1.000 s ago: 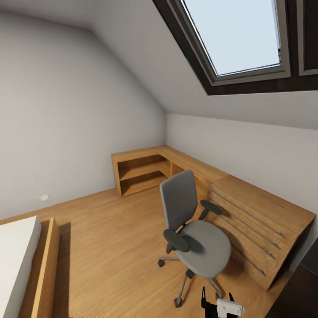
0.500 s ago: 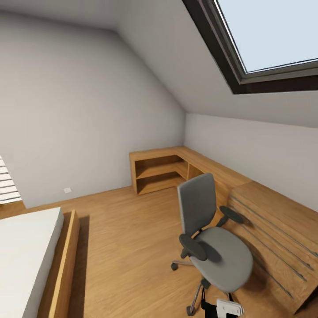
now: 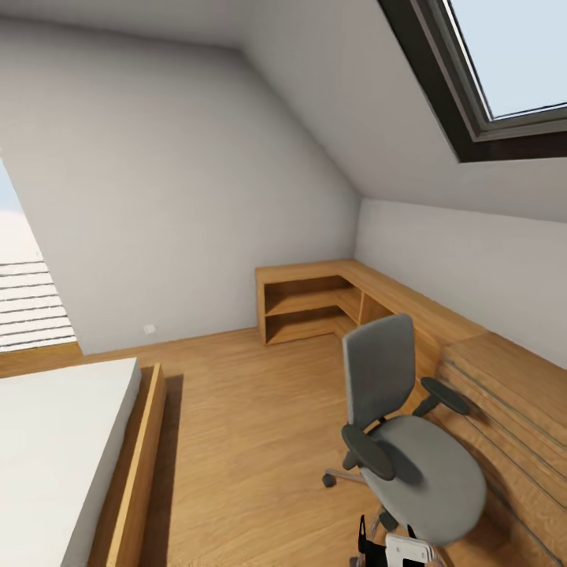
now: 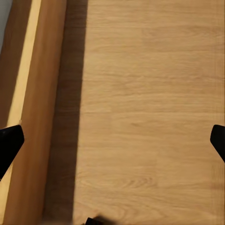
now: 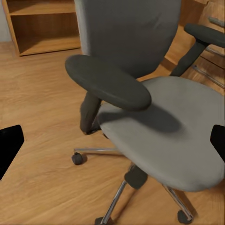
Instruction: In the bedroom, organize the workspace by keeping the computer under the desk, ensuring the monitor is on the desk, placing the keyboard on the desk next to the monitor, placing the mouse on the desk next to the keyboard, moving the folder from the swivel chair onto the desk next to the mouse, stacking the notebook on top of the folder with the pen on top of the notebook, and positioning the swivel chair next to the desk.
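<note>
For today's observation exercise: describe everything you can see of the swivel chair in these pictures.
The swivel chair has a grey upholstered backrest and rounded seat, two dark padded armrests on dark posts, and a chrome star base on dark casters. It stands upright on the oak plank floor, its seat bare, beside the oak dresser. In the right wrist view it shows close up; nothing grips it.

I am in an attic bedroom: sloped pale walls under a skylight [image 3: 512,71], an oak plank floor [image 3: 244,441], a white bed [image 3: 55,449] in a wooden frame, low oak shelving [image 3: 307,307], and a grey swivel chair [image 3: 409,441].
</note>
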`<state>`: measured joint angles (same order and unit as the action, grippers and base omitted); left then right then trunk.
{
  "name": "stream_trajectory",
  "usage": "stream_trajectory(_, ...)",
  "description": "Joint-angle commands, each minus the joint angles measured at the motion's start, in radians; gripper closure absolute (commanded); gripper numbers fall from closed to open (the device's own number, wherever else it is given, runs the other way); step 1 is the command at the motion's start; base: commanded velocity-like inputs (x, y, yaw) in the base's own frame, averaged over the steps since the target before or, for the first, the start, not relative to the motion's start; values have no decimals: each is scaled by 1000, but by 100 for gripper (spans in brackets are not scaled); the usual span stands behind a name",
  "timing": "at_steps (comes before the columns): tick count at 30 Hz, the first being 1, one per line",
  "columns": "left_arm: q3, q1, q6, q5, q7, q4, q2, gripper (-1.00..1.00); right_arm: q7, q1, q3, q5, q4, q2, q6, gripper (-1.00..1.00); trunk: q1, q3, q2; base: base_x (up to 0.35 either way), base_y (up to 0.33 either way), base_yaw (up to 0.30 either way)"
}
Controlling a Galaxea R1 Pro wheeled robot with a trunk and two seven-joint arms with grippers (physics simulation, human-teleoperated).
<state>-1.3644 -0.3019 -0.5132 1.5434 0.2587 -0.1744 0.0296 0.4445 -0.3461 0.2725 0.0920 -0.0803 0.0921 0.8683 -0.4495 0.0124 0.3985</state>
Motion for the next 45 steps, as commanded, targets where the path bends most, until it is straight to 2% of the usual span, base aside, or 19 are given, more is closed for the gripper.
stream_trajectory(1, -9, -1, -2, 3, 10, -4, 1, -100, 2, -1, 9, 9, 1, 0, 3, -100, 0, 2, 2, 5, -1, 203)
stream_trajectory(23, -9, -1, -2, 3, 10, -4, 1, -100, 0, -1, 9, 9, 1, -1, 3, -100, 0, 28, 2, 16, 0, 195)
stream_trajectory(45, -9, -1, -1, 3, 10, -4, 1, -100, 1, -1, 8, 9, 1, -4, 3, -100, 0, 53, 2, 286, 0, 192)
